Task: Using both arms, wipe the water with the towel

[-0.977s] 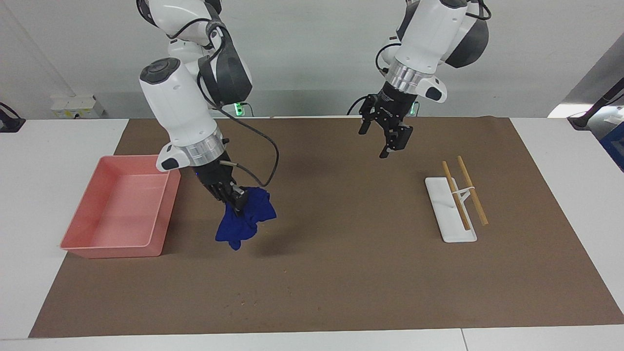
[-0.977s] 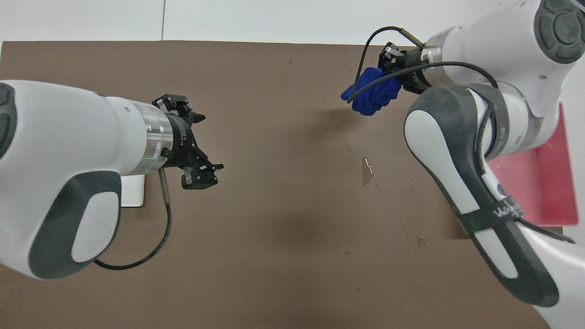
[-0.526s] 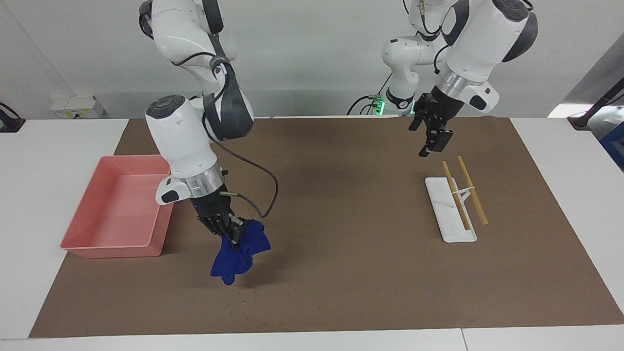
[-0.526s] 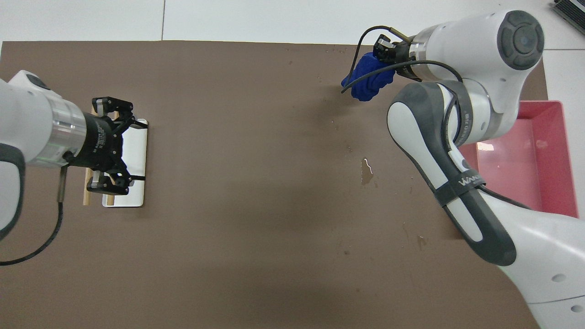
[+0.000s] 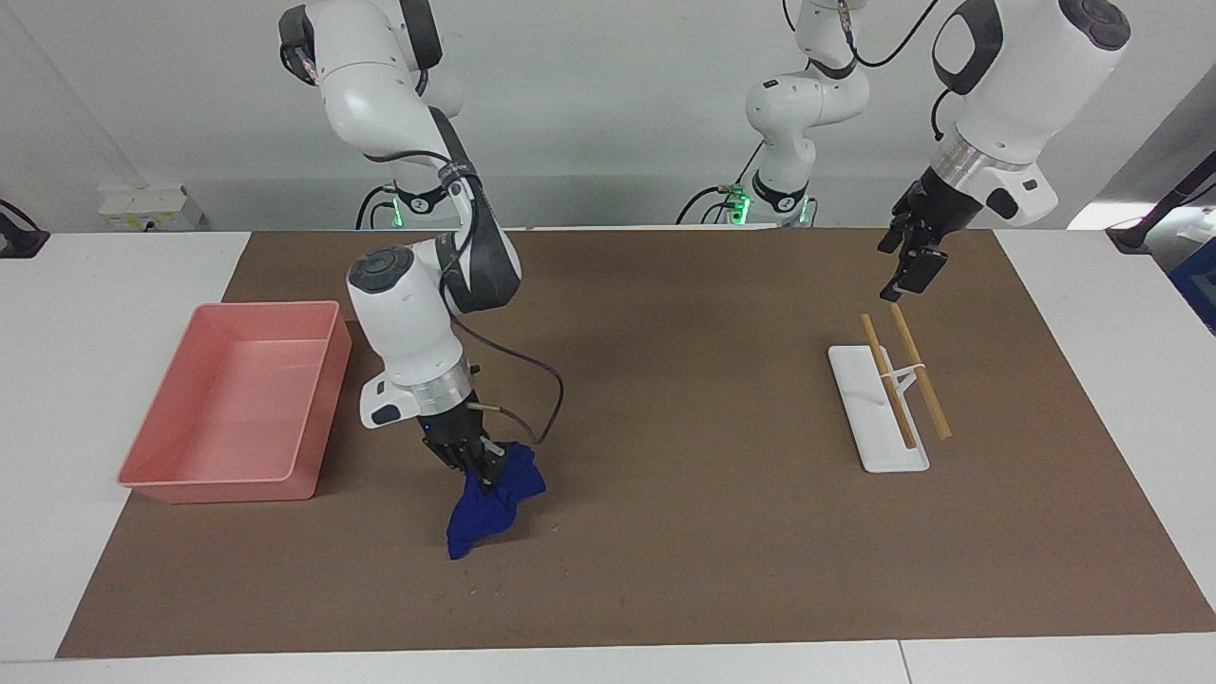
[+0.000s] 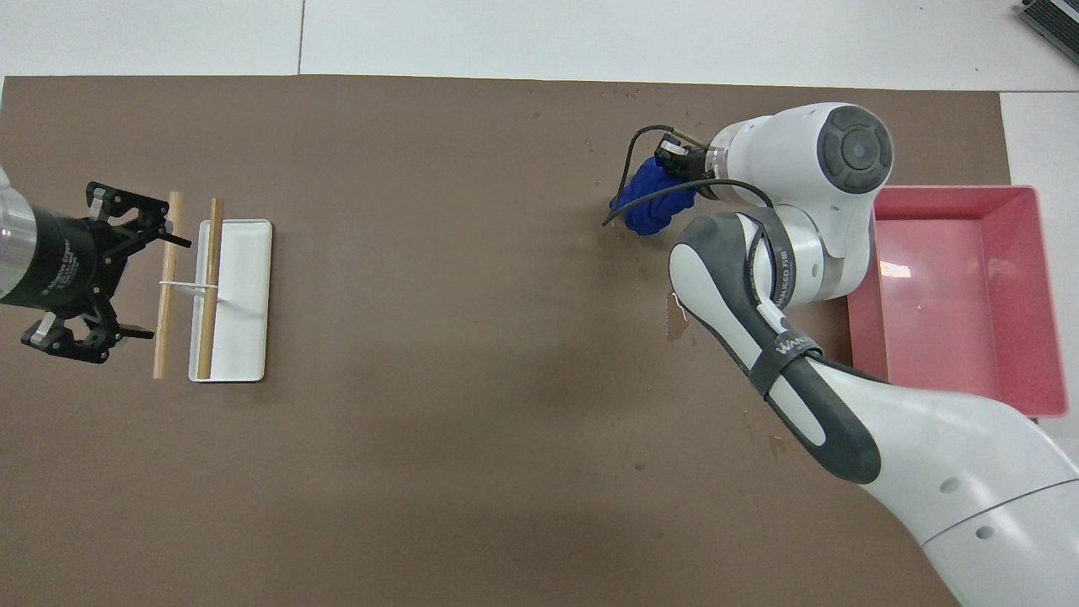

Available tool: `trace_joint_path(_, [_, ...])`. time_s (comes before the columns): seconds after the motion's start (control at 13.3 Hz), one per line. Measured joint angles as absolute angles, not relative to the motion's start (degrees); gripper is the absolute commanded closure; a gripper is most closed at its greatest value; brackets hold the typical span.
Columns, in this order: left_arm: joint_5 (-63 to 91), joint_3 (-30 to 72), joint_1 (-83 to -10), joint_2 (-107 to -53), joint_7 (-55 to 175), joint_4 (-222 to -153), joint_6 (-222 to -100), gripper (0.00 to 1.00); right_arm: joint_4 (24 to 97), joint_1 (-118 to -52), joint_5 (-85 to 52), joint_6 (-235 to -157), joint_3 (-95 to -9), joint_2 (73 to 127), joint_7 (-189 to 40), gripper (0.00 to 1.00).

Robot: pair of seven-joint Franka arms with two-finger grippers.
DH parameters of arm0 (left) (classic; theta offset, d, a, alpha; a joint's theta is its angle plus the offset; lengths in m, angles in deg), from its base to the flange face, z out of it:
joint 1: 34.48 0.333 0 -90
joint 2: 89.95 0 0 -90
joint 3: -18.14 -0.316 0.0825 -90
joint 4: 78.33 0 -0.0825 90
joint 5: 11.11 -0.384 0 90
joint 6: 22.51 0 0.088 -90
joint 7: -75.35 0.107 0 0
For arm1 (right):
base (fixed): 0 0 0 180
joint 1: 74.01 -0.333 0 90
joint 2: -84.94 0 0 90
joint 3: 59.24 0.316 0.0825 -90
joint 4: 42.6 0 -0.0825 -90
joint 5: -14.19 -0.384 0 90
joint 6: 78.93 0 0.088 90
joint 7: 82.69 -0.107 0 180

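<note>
Right hand [image 5: 486, 472] was clamped on the towel [image 5: 492, 501], bunched and hanging over the brown mat [image 5: 665, 532] on the worktop [image 5: 57, 313], beside the pink tray [image 5: 313, 418]. Left hand [image 6: 88, 268] hung with fingers apart, above the mat beside the white dish [image 6: 249, 303] and two wooden sticks [image 6: 205, 287]. Water spots [image 6: 677, 314] lay near the tray.

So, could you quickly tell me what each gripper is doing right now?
Left gripper: open, holding nothing, up over the mat beside the chopsticks.
Right gripper: closed on the towel, low over the mat.
</note>
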State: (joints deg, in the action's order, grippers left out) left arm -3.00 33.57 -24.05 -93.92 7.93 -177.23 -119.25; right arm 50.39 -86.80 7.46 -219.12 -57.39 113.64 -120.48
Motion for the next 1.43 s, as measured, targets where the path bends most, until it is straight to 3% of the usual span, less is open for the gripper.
trace_joint_path(0.38, [-7.77,34.0,-24.13,-93.75,31.13,-172.55,-116.22,0.0,62.99,-87.65,9.36,-219.44,-57.37,108.65,-120.44,1.0])
trace_joint_path(1.2, [-19.78,35.12,-30.66,-92.96,55.7,-170.82,-110.16,0.0,84.63,-87.91,12.64,-219.05,-57.39,95.25,-120.44,1.0])
trace_joint_path(1.43, [-19.77,35.21,-31.97,-92.89,55.89,-170.9,-110.44,0.0,87.12,-88.25,13.05,-212.22,-57.23,92.14,-120.44,1.0])
